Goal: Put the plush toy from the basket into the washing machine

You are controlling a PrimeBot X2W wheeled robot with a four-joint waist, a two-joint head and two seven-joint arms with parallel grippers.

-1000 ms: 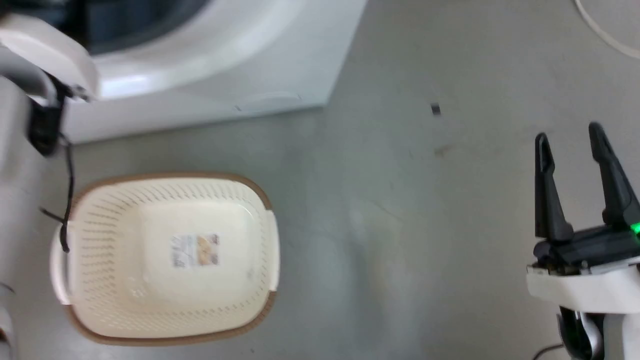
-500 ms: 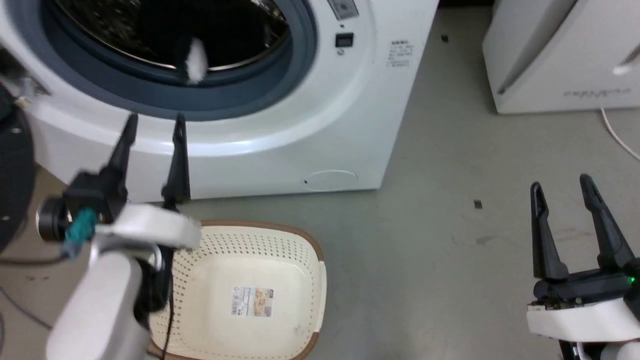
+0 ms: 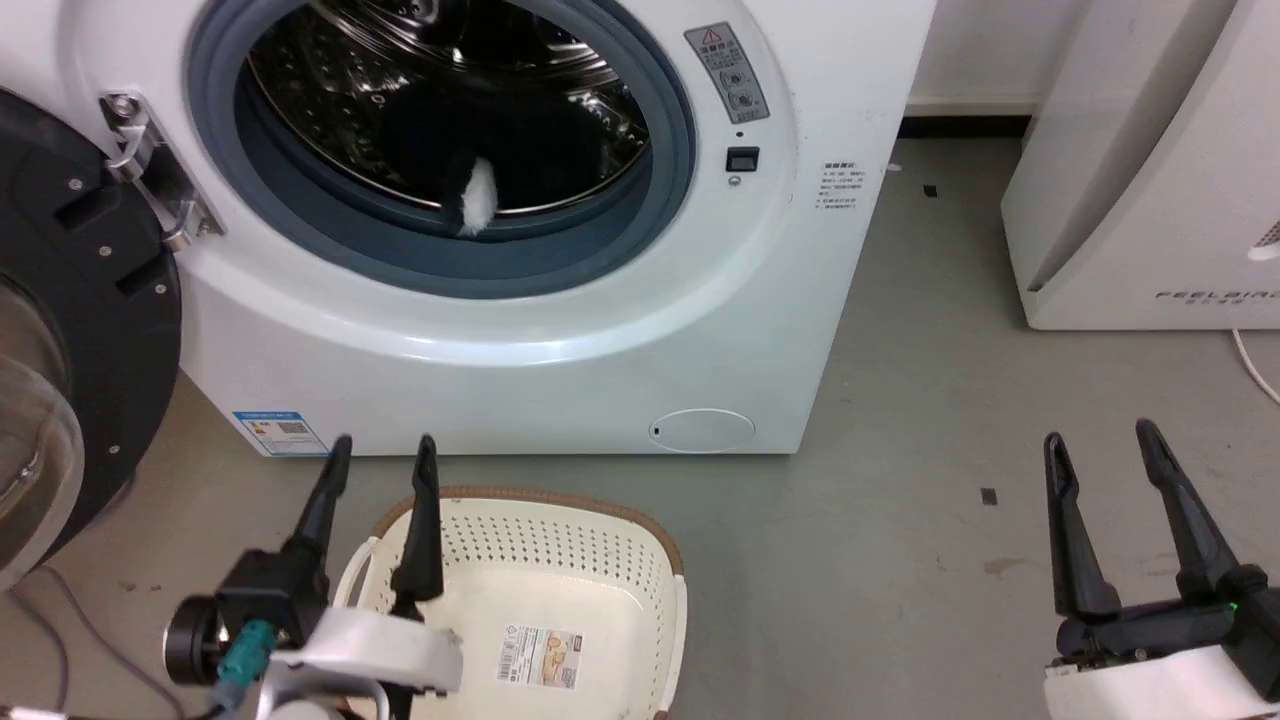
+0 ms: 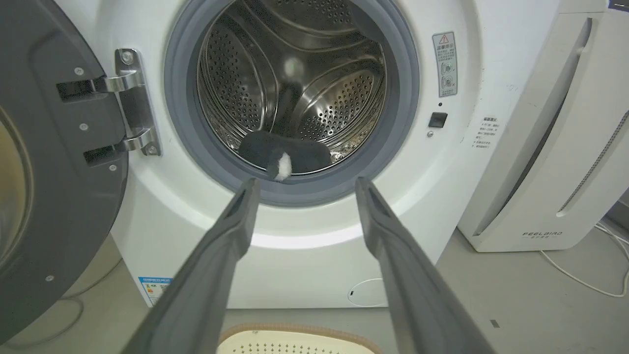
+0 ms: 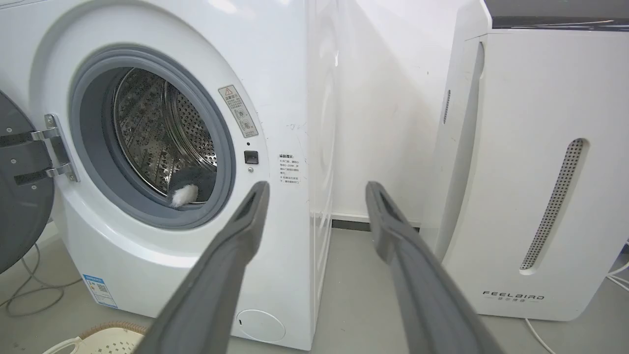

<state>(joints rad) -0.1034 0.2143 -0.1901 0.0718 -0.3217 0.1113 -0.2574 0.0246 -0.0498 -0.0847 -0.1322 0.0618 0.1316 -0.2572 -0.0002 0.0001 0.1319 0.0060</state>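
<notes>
The black plush toy [image 3: 500, 150] lies inside the steel drum of the washing machine [image 3: 560, 330], a white tuft at the grey ring's lower edge; it also shows as the plush toy [image 4: 285, 153] and the plush toy [image 5: 189, 189]. The cream basket [image 3: 580, 560] stands on the floor before the washing machine [image 4: 314, 255], holding nothing but its label. My left gripper [image 3: 382, 450] is open above the basket's far left rim, with nothing between its fingers. My right gripper [image 3: 1098, 435] is open over the floor at the lower right.
The washer's black-framed door [image 3: 60, 330] hangs open at the left. A white FEELBIRD appliance [image 3: 1150, 180] stands to the right, with a white cable [image 3: 1255, 360] on the floor beside it. Grey floor [image 3: 900, 500] lies between basket and right gripper.
The head camera has tilted up, so the washer opening and toy come into view. My left gripper has drawn back and up from the washer front to the basket's rim.
</notes>
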